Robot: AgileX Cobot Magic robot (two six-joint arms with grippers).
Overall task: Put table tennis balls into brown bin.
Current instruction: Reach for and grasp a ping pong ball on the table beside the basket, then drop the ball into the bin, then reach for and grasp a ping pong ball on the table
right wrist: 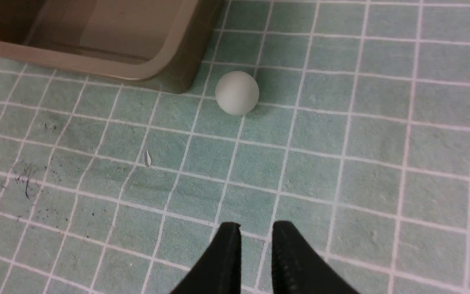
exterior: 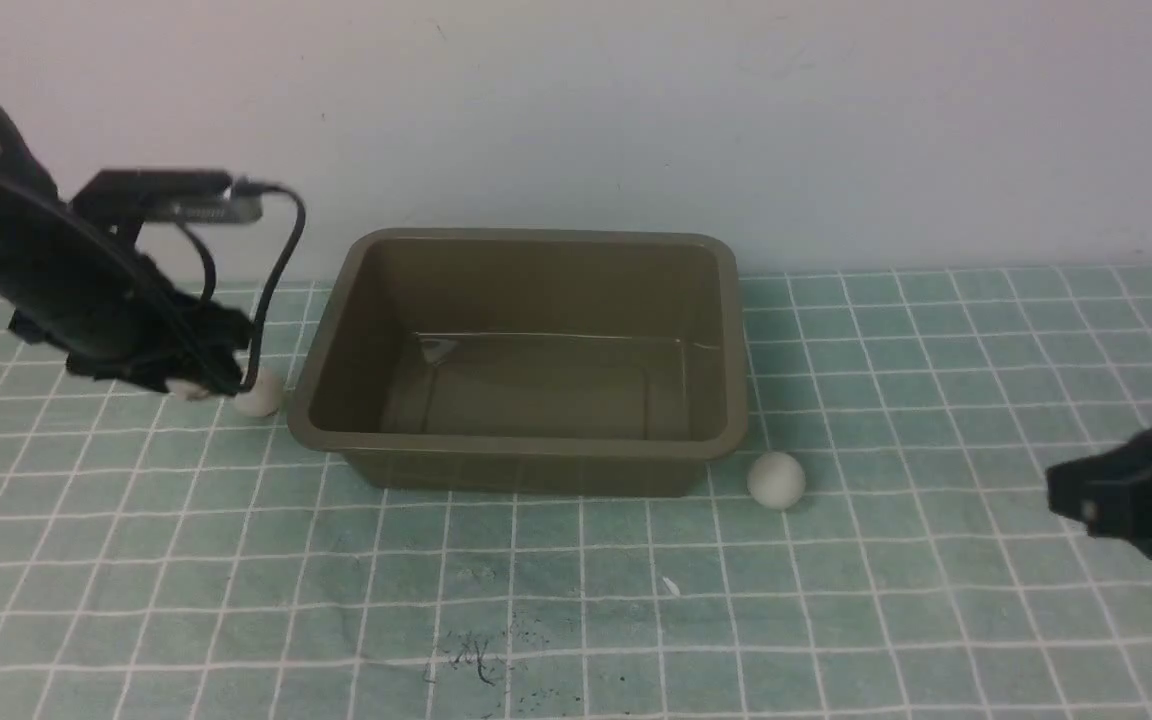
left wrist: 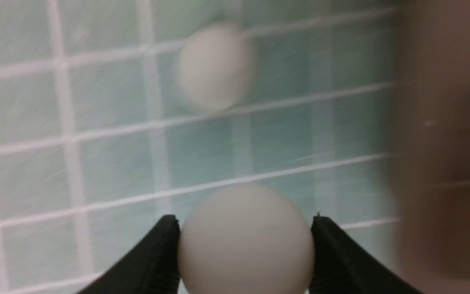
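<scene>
We see the brown bin (exterior: 526, 441) standing upright and empty on the green checked cloth (exterior: 576, 620), its mouth facing up and its long axis running from the robot's left to its right, all three table tennis balls outside it. The gripped ball (left wrist: 246, 245) sits just off the bin's left side, pinched between the black fingers (left wrist: 165, 249) of the left gripper (left wrist: 245, 219), which press on it from both sides; it hangs clear above the cloth. The loose ball (exterior: 258, 393) lies on the cloth between that gripper and the bin's left wall, near the wall. The third ball (exterior: 776, 480) lies on the cloth just beside the bin's near right corner. Well to the right of it, the right gripper (right wrist: 255, 233) hangs over bare cloth, its jaws a narrow gap apart with nothing between them
</scene>
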